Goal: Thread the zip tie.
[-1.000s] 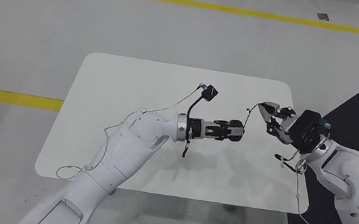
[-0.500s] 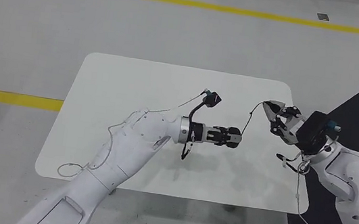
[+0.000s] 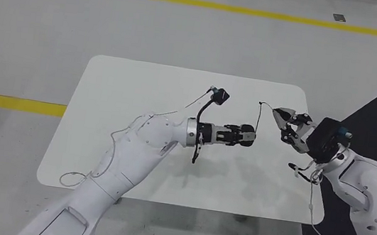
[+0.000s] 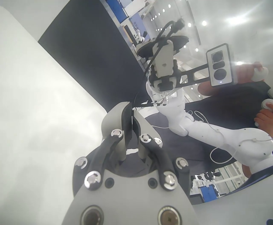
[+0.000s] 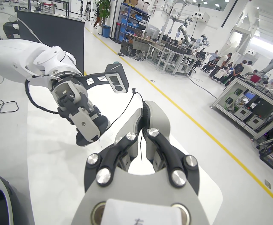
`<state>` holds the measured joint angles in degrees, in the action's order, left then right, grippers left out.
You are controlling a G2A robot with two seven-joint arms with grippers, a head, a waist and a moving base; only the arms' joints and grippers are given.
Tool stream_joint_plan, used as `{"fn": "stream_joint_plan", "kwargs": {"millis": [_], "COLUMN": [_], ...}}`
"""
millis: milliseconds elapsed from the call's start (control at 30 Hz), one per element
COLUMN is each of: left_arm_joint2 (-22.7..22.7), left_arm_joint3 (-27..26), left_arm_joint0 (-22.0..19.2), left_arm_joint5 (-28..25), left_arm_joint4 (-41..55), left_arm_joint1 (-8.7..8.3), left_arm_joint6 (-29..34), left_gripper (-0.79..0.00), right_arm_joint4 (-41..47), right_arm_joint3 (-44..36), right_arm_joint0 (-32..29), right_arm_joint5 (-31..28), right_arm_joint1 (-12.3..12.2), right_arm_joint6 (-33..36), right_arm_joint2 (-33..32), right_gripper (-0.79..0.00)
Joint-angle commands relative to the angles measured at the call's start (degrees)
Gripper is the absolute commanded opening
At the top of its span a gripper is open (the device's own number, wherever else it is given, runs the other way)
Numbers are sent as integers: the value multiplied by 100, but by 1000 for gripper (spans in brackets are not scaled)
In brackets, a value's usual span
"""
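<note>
**Top view.**
- My left gripper (image 3: 249, 135) is held over the right half of the white table (image 3: 139, 111) and points right.
- My right gripper (image 3: 280, 115) is just to the right of it and a little farther back, near the table's right edge. It points left, and the two sets of fingertips are close but apart.
- The zip tie (image 3: 258, 117) is black and thin. It is strung in the air between the two grippers, off the table, with its small head at the peak of the bend.

**Left wrist view.**
- My left jaws are drawn together, with a hairline gap between the pads. The strap inside that gap is too thin to make out here.
- My right gripper faces me from farther off.

**Right wrist view.**
- My right jaws are clamped on the zip tie, and a free tail trails back between the fingers toward the palm.
- From the pads the strap arcs to the small square head.
- A straight run then leads from the head to my left gripper's closed fingertips, which pinch it.
</note>
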<state>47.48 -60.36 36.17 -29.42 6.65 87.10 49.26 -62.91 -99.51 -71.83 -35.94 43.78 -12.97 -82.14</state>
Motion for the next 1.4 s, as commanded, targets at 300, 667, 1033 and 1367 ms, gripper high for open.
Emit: {"fn": "stream_joint_plan", "kwargs": {"millis": [300, 667, 1033, 1367], "left_arm_joint2": [9, 248, 648, 425], "left_arm_joint3": [-64, 83, 494, 640], "left_arm_joint0": [43, 61, 170, 109], "left_arm_joint5": [53, -9, -56, 110], "left_arm_joint4": [87, 225, 497, 394], "left_arm_joint1": [-1, -24, -55, 16], "left_arm_joint6": [143, -193, -933, -705], "left_gripper": [-329, 0, 0, 0], "right_arm_joint4": [65, 980, 3291, 5171], "right_arm_joint3": [20, 50, -196, -1166], "right_arm_joint0": [-44, -77, -291, -396], "right_arm_joint5": [-118, -740, -2206, -2206], "right_arm_joint1": [60, 96, 25, -186], "right_arm_joint6": [-39, -56, 811, 2519], "right_arm_joint2": [-78, -326, -513, -248], "right_gripper": [-785, -785, -785, -785]}}
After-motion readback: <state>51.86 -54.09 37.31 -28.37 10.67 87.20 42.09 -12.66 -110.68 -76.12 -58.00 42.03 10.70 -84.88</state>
